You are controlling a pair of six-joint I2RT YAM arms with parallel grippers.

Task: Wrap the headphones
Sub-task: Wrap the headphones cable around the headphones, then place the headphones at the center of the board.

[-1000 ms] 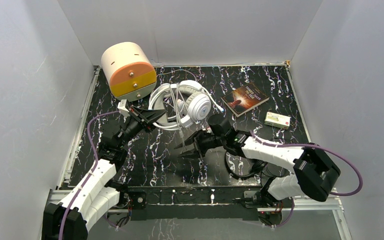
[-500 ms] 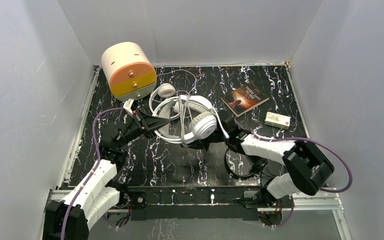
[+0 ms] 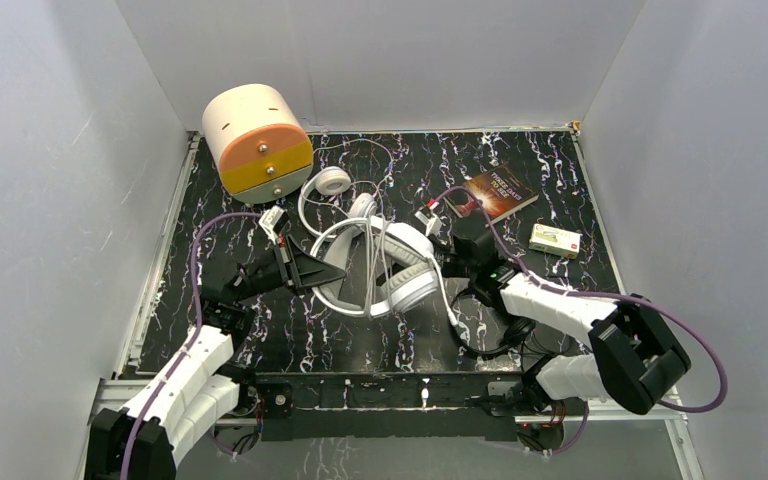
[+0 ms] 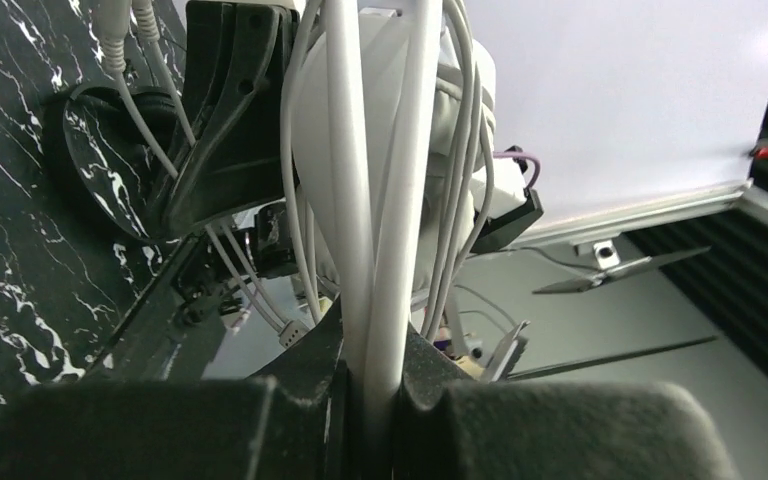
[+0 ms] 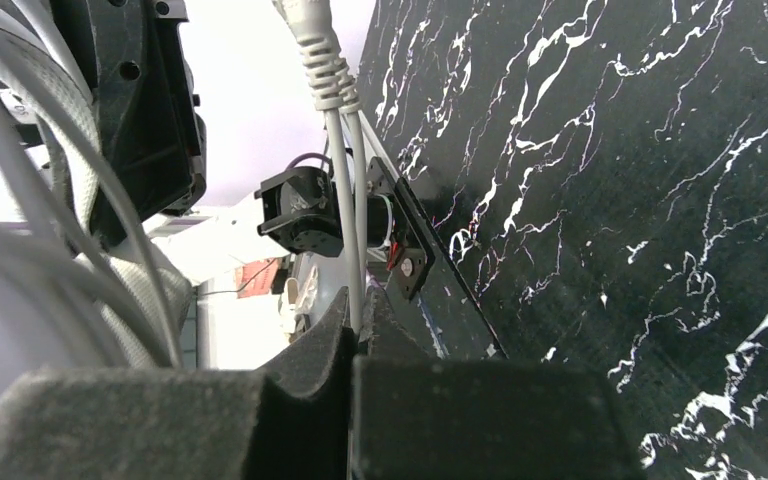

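The big white over-ear headphones (image 3: 385, 268) are held off the black marbled table in the middle of the top view, with the white cord (image 3: 448, 300) looped over them. My left gripper (image 3: 330, 271) is shut on their double white headband (image 4: 380, 250) from the left. On the right side, my right gripper (image 3: 449, 265) is shut on a thin strand of that cord (image 5: 353, 270). A slimmer white on-ear pair (image 3: 333, 183) lies behind them. Partly hidden under my right arm, a small black pair (image 3: 490, 338) lies near the front edge.
A white and orange cylindrical drawer box (image 3: 257, 140) stands at the back left. A book (image 3: 490, 194) and a small cream box (image 3: 555, 240) lie at the back right. Grey walls close in the table on three sides.
The left gripper has carried the big white headphones nearer. The right gripper has swung up beside the right ear cup and closed on the cord.
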